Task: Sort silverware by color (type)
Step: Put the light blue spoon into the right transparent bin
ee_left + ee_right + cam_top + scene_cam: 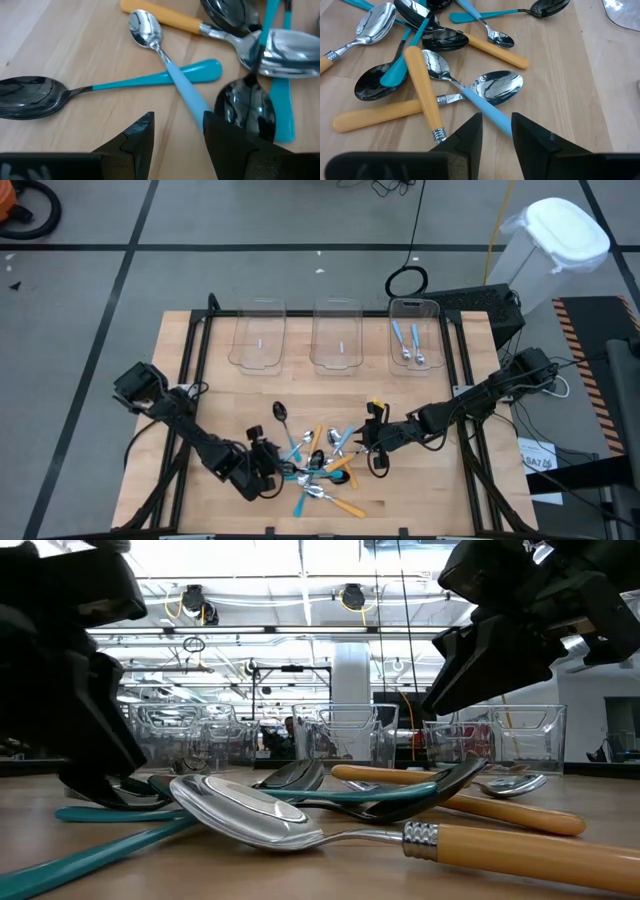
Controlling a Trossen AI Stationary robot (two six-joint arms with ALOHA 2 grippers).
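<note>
The silverware (pixel 320 465) lies in a crossed heap near the table's front edge: teal handles with black bowls, orange and light-blue handles with silver bowls. My left gripper (pixel 177 127) is open and low at the heap's left side. A light-blue-handled spoon (pixel 185 90) runs in between its fingers, across a teal spoon (pixel 150 77). My right gripper (pixel 496 125) hangs open with a narrow gap above the heap's right side, clear of the table in the low view (pixel 450 680). Another light-blue-handled spoon (pixel 485 107) lies below it, across an orange-handled spoon. My left gripper stands over the free end of the light-blue handle (pixel 200 107), which disappears at one finger (pixel 220 135). Whether that finger touches the handle, I cannot tell. The spoon lies flat on the table and on the teal spoon.
Three clear bins stand in a row at the far side: left (pixel 258 335), middle (pixel 336 335), right (pixel 414 330). The right one holds two light-blue-handled spoons (pixel 408 345). Bare wood lies between the bins and the heap. Black frame rails (pixel 195 360) run along both table sides.
</note>
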